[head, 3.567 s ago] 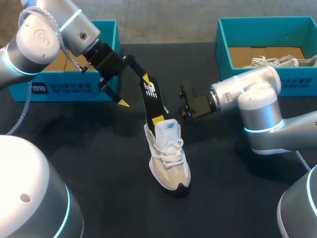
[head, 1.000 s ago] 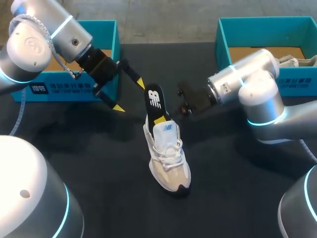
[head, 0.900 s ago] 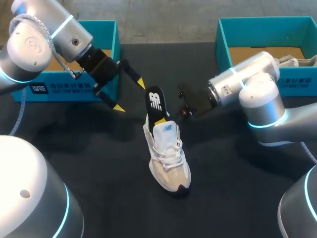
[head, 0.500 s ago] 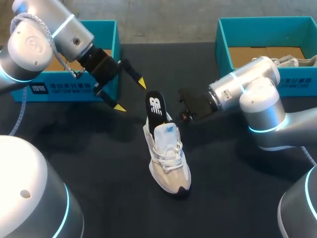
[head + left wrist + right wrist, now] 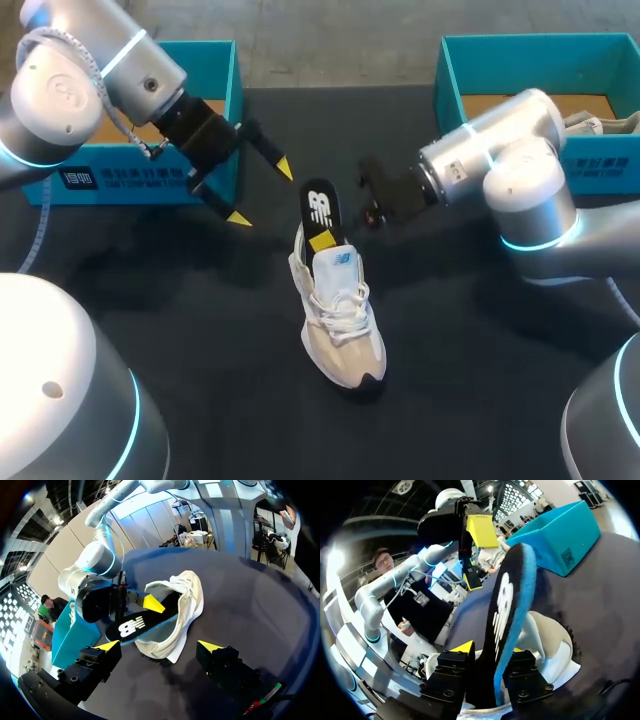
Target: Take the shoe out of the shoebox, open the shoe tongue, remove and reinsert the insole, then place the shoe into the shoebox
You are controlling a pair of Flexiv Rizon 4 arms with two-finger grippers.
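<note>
Judging handling first: the beige-and-white lace-up shoe with a black sole (image 5: 340,320) looks soft up top, stiffer at sole and heel, light enough to skid on the black tabletop (image 5: 200,330), so we would steady it at the heel or sidewall, not the laces. The thin black insole with a blue underside and white logo (image 5: 318,203) we take for light and floppy; best hold is low on its length, just above the shoe's mouth, flat faces between the fingers. Our right gripper (image 5: 490,649) has it so: both fingers (image 5: 452,672) press its two faces, clamped on it, the insole rising ahead of the tips. The shoe stands on the table outside both boxes, just under the right fingers, the insole's lower end in its opening, upper end in the air. Our left gripper (image 5: 260,192) is spread wide and holds nothing; the insole's top is near its fingertips (image 5: 107,645), apart from them. One teal cardboard shoebox (image 5: 222,65) sits behind the left fingers, a second teal box (image 5: 450,90) behind the right gripper.

Hidden: how deep the insole reaches inside the shoe. From above, the right fingers are black on black, hard to trace. The second box is cut off; a second pale shoe (image 5: 545,125) shows in it only partly.
</note>
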